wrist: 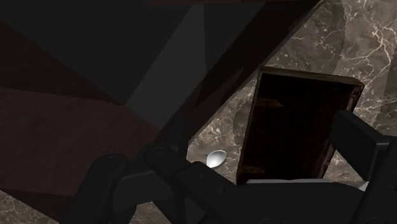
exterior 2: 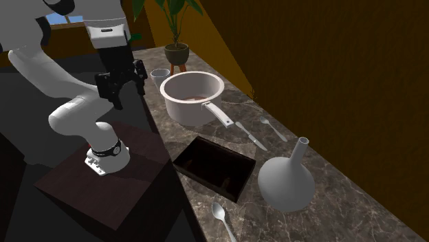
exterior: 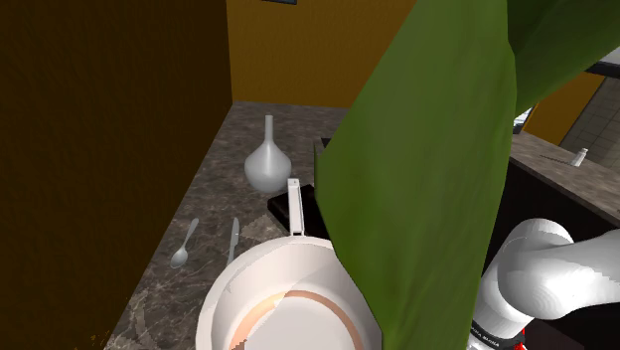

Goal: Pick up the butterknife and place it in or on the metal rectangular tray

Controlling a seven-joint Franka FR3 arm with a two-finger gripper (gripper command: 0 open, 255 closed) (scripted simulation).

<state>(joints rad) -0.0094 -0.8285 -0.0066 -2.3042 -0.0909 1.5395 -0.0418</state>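
Observation:
The butterknife (exterior: pixel 232 239) lies flat on the marbled counter between a spoon (exterior: pixel 184 244) and the pot's long handle (exterior: pixel 294 204). The second exterior view shows the butterknife (exterior 2: pixel 251 135) just beyond the dark rectangular tray (exterior 2: pixel 214 167), which stands empty near the counter's edge. My gripper (exterior 2: pixel 126 80) hangs open and empty high beside the counter, near the pot and well away from the knife. In the wrist view my gripper (wrist: pixel 226 149) has its fingers apart, with the tray (wrist: pixel 292 127) ahead of it.
A large white pot (exterior 2: pixel 192 96) stands next to the knife. Past the tray are a grey long-necked vase (exterior 2: pixel 285 179) and a second spoon (exterior 2: pixel 223 216). A cup (exterior 2: pixel 160 75) and a potted plant (exterior 2: pixel 177 48) are behind the pot. A green leaf (exterior: pixel 427 179) blocks much of the shoulder view.

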